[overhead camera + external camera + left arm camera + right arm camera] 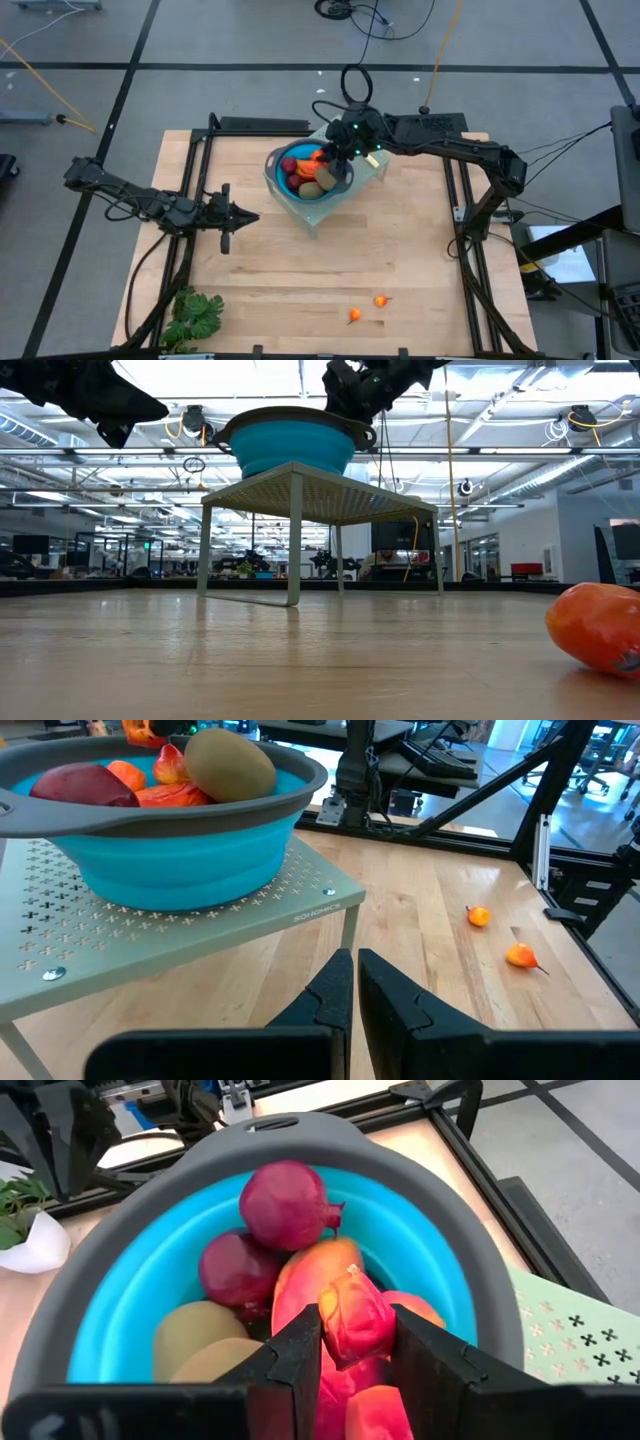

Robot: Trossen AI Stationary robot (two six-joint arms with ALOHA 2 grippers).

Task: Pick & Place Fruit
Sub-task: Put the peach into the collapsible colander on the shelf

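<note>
High view: the bowl (310,175) sits on a small stand (372,168) toward the back of the desk (300,270), heaped with fruit; the right claw (340,152) hangs over the bowl's right rim; the left claw (243,217) waits left of the bowl, lower on the desk; two tiny orange pieces (381,300) lie well in front of the bowl; one leafy bunch (195,315) rests far to the bowl's front-left.

Low view: one orange piece (600,628) lies on the desk, well in front of the bowl (290,445).

Left wrist view: the left claw (355,990) is pressed together and empty, just short of the stand (200,920); one olive oval (230,762) tops the heap.

Right wrist view: the right claw (358,1342) pinches a small red-orange piece (352,1315) above the bowl (130,1280); inside I count two dark-red balls (285,1202), two olive ovals (195,1332) and several red-orange pieces (305,1275).

These pieces look light, hard and smooth, so likely slippery; I would pinch each across its narrow middle; the round balls may roll out of a shallow grip.
</note>
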